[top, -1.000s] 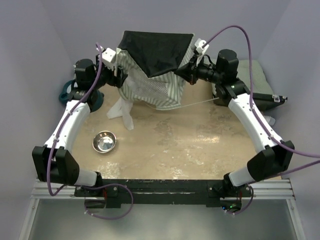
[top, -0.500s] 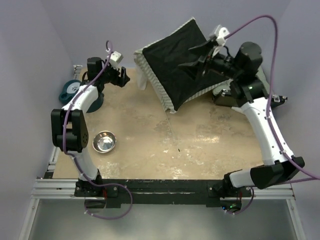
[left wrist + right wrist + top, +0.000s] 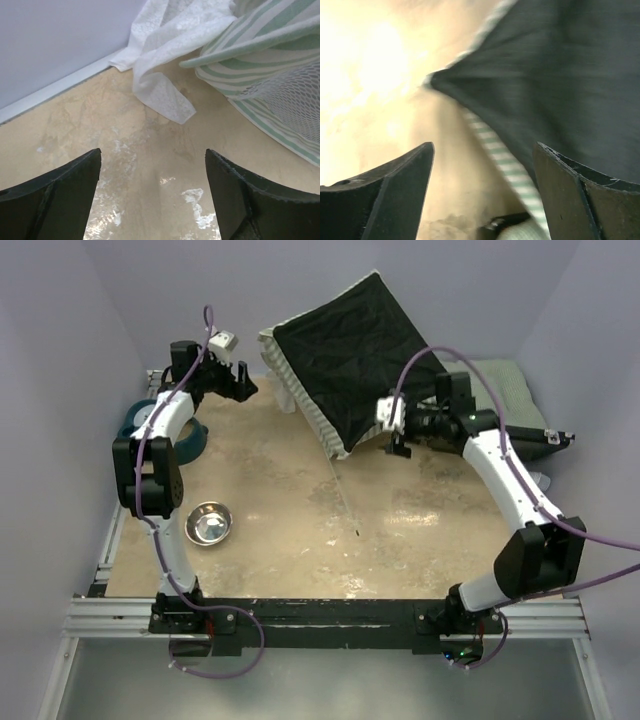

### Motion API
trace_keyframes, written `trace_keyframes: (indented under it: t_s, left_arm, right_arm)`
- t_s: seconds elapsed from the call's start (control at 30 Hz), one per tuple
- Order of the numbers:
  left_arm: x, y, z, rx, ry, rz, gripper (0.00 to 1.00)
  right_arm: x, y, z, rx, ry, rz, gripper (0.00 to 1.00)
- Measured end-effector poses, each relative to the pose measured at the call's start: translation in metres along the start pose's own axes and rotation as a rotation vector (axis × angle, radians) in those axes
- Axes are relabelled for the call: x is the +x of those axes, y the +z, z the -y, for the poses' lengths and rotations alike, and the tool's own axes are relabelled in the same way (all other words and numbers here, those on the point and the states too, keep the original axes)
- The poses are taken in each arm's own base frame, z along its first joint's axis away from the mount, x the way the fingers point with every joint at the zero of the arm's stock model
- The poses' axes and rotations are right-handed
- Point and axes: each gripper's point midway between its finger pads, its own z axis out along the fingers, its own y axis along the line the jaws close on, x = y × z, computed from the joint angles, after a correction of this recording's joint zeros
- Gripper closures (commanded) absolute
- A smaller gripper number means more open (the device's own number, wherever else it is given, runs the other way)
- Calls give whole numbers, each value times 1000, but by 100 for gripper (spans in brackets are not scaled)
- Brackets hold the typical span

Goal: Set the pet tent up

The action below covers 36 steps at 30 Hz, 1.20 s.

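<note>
Your left claw (image 3: pixel 152 156) is spread wide with nothing in it, pet tent (image 3: pixel 260 50) sitting just ahead to its right on the bench (image 3: pixel 150 135). Your right claw (image 3: pixel 484 147) is gaping empty too, right beside the tent's low corner; tent's tipped up, dark underside showing.

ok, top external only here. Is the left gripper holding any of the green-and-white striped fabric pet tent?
Observer: No. Left wrist shows the left gripper open and empty.
Operator: What's ahead of it?
Observer: A white lacy cloth flap lying on the table, beside the pet tent, whose mesh window shows.
Operator: Right side?
Observer: The right gripper is open too, nothing gripped; the tent's black panel is ahead, view blurred.
</note>
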Motion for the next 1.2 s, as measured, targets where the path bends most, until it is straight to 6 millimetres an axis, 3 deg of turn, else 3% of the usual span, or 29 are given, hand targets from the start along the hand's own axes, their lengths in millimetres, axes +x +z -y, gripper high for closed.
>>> trace_keyframes:
  t_s: [0.07,0.13,0.3,0.5,0.6,0.67,0.73,0.77,0.9,0.97,1.2]
  left_arm:
    - [5,-1,6,32,-8,-19,4]
    - [10,-5,13,69,-18,-41,2]
    - [17,-31,32,125,-56,-74,2]
    - [3,-75,62,153,-50,-45,1]
    - [-8,-93,78,176,-32,-17,0]
    - [-13,-102,89,201,-24,-1,0]
    - [-12,-110,99,233,-19,2,0]
    - [-9,-113,104,245,-21,2,0]
    - [6,-133,124,258,-41,-4,0]
    - [5,-146,133,245,-47,10,0]
    - [-48,-181,159,292,92,136,0]
  right_arm:
    - [17,13,-32,-53,-75,-19,15]
    - [17,22,-48,-83,-184,-10,16]
    - [0,49,-39,-89,-482,53,19]
    - [34,88,-49,-112,-615,39,18]
    - [50,101,-52,-132,-654,23,33]
    - [52,106,-47,-108,-686,25,56]
    - [48,108,-39,-67,-707,35,91]
    - [45,108,-34,-44,-708,43,100]
    - [30,107,-27,-22,-656,88,100]
    - [19,104,-24,-29,-618,117,100]
    - [-47,83,-4,-14,-413,246,100]
